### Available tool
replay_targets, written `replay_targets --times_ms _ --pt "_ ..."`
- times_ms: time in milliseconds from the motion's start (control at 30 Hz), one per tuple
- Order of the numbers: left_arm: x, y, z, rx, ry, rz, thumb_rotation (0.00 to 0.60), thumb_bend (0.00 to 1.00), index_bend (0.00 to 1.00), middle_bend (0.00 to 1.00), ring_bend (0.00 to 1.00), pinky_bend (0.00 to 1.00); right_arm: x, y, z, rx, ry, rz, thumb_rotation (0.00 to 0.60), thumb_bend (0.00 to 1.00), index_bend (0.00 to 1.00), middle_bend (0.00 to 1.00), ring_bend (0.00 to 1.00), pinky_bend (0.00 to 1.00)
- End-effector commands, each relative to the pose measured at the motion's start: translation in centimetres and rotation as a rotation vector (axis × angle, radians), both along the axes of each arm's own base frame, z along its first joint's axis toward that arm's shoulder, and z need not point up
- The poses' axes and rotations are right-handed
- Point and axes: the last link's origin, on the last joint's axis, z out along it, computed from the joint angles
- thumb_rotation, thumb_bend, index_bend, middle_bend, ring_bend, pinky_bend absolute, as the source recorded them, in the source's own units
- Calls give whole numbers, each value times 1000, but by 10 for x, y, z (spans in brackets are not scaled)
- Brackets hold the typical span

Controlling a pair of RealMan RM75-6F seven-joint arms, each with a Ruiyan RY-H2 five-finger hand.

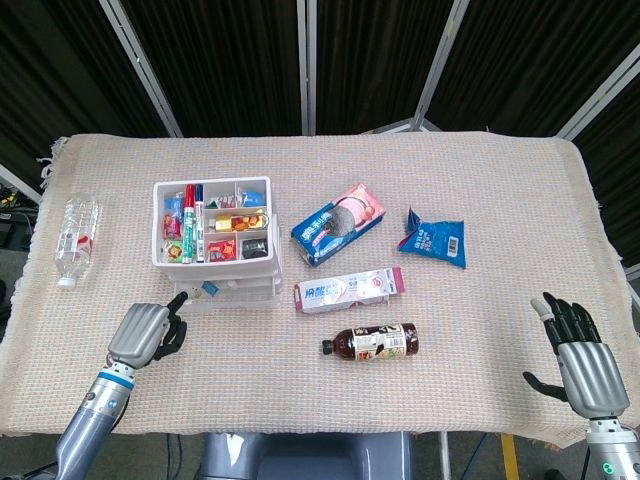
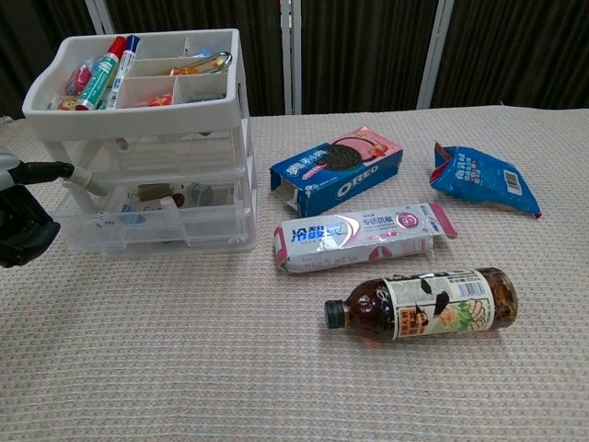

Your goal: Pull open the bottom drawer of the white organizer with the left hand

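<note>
While your left hand (image 1: 145,332) sits at the lower left of the head view, fingers curled in on nothing and one finger stretched toward the organizer (image 1: 212,222), the bottom drawer (image 2: 152,227) looks partly drawn out at the organizer's front, at the left of the chest view. To do this step well, hook that stretched fingertip (image 2: 78,174) lower, behind the front lip of the bottom drawer, since in the chest view it lies only level with the top of that drawer; then draw straight toward yourself so the light organizer does not slide on the cloth. Whether the fingertip touches the plastic cannot be told, and the chest view cuts off most of the hand. Your right hand (image 1: 580,355), lower right, rests spread and empty.
</note>
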Motion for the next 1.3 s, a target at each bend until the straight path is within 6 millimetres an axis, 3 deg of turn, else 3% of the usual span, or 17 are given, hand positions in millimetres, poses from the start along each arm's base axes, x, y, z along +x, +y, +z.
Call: replay_targets --times_ms 33,333,1300 --pt "1 3 -4 -20 11 9 600 660 211 865 845 704 0 0 0 1 0 -2 600 40 0 0 0 0" --pt "1 4 -12 -61 16 38 600 660 214 865 845 704 -1 -1 0 6 -1 -8 600 40 0 0 0 0" --pt "-2 -25 4 -150 -43 17 600 661 238 865 845 704 1 0 -3 12 4 -2 600 40 0 0 0 0"
